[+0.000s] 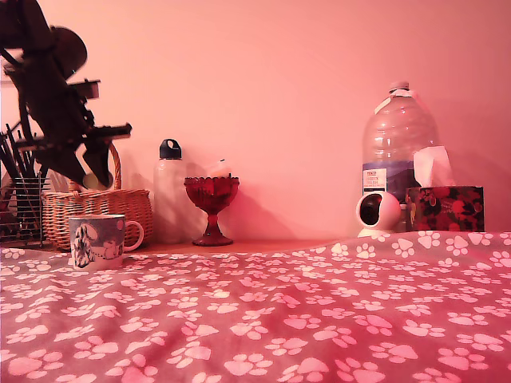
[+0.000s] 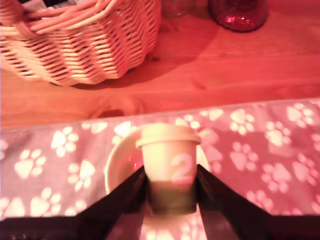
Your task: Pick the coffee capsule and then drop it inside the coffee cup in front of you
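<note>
I have the gripper (image 2: 171,176) with its two dark fingers (image 2: 131,192) clamped on the lower body of the coffee capsule (image 2: 169,150). The capsule sits upright between them, its lighter rim on top and a pale "2" on its side. In the wrist view the coffee cup (image 2: 115,162) lies directly below. Its pale rim curves out from behind the capsule on both sides, so the pod looks centred over the opening, or close to it. In the exterior view the arm hangs above the cup at that view's left, clear of its rim, with the wicker basket (image 1: 96,209) just behind. There the capsule is only a pale smudge at the fingertips, so I cannot judge the height of the drop with much confidence. The step in hand, as I read it, is the release. To do it well I would hold the wrist steady and come down a little, so the pod falls only a short way and does not bounce off the rim. Then I would part the fingers evenly so neither side drags it sideways. A straight lift afterwards should avoid the cup's handle and the basket.
</note>
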Robot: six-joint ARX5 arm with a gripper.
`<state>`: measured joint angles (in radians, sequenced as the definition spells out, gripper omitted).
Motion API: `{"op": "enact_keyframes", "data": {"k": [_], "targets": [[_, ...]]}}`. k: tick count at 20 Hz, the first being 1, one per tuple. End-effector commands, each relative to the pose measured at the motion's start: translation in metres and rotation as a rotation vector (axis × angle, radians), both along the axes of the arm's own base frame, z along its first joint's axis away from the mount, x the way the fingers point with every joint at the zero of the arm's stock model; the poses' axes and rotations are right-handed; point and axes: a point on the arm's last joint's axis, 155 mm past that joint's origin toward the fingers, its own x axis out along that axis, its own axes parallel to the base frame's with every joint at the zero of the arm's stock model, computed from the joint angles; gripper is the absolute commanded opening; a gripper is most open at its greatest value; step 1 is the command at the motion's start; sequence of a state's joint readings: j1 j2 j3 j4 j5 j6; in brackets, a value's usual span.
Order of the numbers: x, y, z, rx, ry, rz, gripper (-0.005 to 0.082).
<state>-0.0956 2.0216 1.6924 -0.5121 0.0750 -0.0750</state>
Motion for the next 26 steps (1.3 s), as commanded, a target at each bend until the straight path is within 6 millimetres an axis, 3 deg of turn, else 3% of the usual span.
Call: {"op": "enact_keyframes", "data": {"k": [1,8,26], "targets": [[0.003,0.003,-0.022,0.013,0.043,0.004,0.0233],[0.006,0.009,-0.039,0.041,0.102,0.004,0.0233],[0.004,0.013,-0.041,0.048,0.115,0.006,0.0233]]}}
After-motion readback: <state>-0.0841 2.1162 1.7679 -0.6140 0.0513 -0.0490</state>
